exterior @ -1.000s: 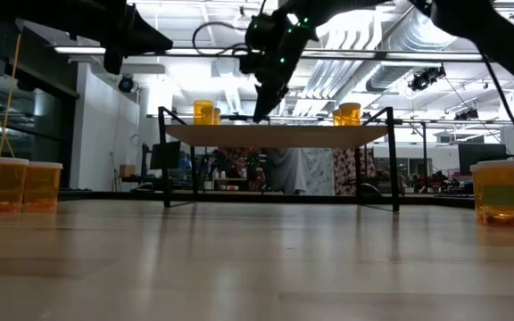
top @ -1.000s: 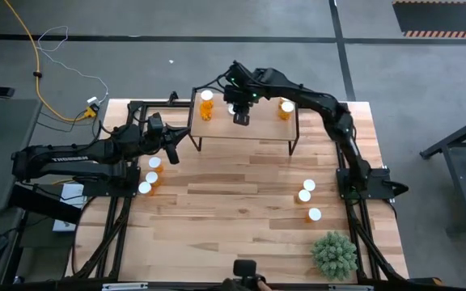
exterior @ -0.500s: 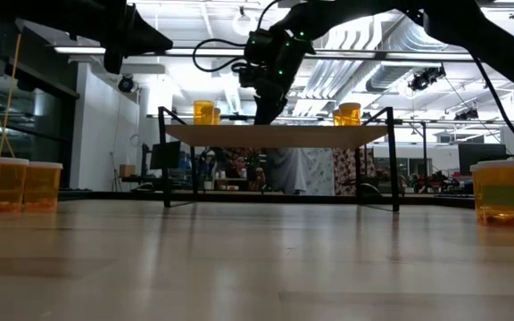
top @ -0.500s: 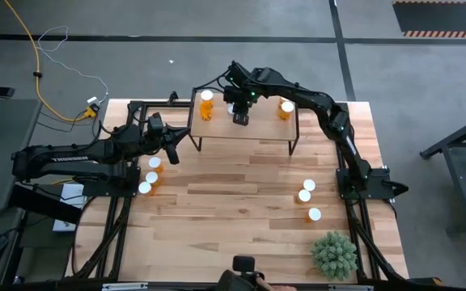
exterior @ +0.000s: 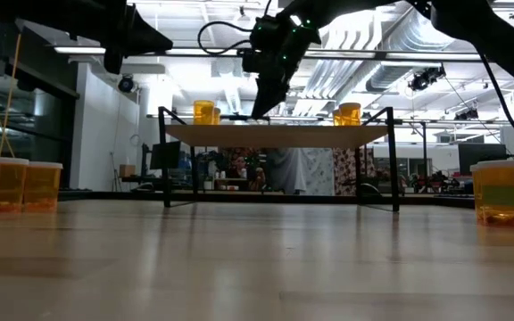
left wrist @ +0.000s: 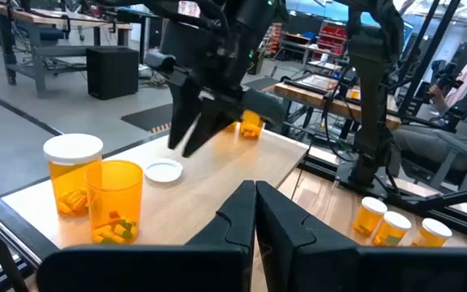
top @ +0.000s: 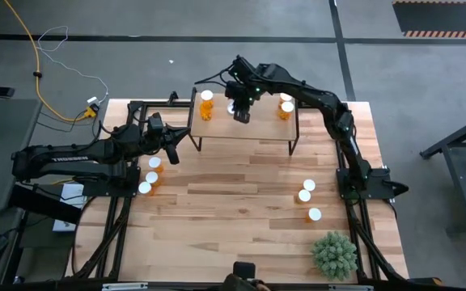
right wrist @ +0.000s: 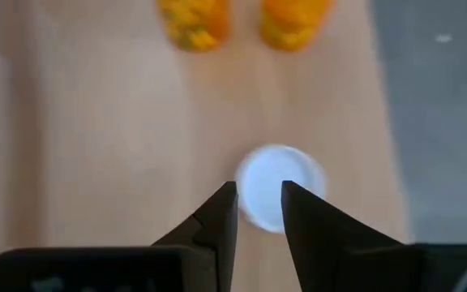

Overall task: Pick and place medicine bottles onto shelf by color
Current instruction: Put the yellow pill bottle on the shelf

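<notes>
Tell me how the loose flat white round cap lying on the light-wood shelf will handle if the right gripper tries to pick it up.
The loose flat white round cap lies flat on the light-wood shelf, so it probably offers little edge to pinch. It looks thin and light, so a touch from the right gripper may slide it. It seems unlikely to tip.

A green plant (top: 334, 254) sits at the surface's (top: 241, 210) near right corner; a yellow cable (top: 35, 56) trails across the floor.

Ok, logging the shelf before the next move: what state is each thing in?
capped bottle: upright, cap on.
open bottle: upright, cap off.
loose cap: lying flat on the shelf.
right gripper: slightly open, empty, above the loose cap.
left gripper: shut, empty.
</notes>
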Motion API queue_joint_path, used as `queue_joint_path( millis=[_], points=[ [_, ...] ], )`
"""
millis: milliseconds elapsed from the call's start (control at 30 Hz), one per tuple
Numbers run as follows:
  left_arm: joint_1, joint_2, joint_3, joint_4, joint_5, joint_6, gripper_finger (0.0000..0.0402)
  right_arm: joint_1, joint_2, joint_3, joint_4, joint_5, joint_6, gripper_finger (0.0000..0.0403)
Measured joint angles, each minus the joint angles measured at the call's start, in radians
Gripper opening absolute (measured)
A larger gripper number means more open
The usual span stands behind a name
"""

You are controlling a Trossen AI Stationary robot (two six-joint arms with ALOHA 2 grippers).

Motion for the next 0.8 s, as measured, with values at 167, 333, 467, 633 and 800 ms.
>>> queue_joint_path(
  millis=[167, 333, 467, 633, 800],
  points=[
    [0.0, 0.0, 0.0, 0.0, 0.001, -0.002, 0.0001, 0.004, 0.01, -0.005, -0.01, -0.036, 0.005, 0.0089],
    [0.0, 0.0, 0.0, 0.0, 0.003, -0.003, 0.0001, 0.002, 0.012, -0.006, 0.014, -0.036, 0.012, 0.0089],
    [0.0, 0.0, 0.0, 0.0, 0.003, -0.003, 0.0001, 0.0, 0.019, -0.006, 0.018, -0.035, 0.024, 0.0089],
    [0.0, 0.0, 0.0, 0.0, 0.003, -0.003, 0.0001, 0.001, 0.023, -0.007, 0.035, -0.005, 0.044, 0.0096],
    [0.0, 0.0, 0.0, 0.0, 0.003, -0.003, 0.0001, 0.0, 0.023, -0.007, 0.027, 0.028, 0.068, 0.0122]
  ],
)
